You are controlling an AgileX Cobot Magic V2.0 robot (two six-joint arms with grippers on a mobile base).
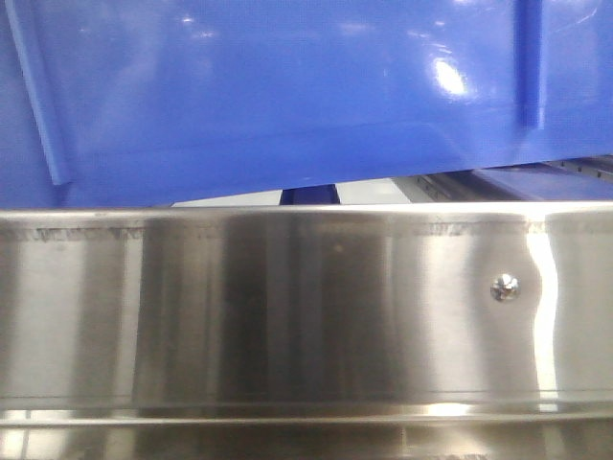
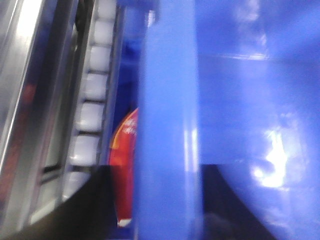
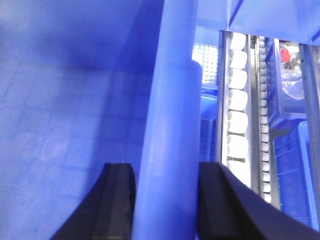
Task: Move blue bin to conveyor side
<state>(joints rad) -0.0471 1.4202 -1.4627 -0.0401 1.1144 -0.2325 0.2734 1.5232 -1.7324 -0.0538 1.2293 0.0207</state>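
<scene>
We see the left gripper (image 2: 165, 210) and right gripper (image 3: 167, 205) each pinched onto the blue bin (image 1: 287, 96) at its rolled rim (image 3: 170, 100), one finger inside the wall and one outside; the left view is blurred. The rim runs straight ahead from each hand, parallel to a white roller track (image 3: 237, 105) just outboard of the outer finger, with only a narrow slot between them. In front the bin wall sits just above the steel rail (image 1: 287, 307), its bottom edge tilted with the right end higher, leaving a thin wedge of gap.
</scene>
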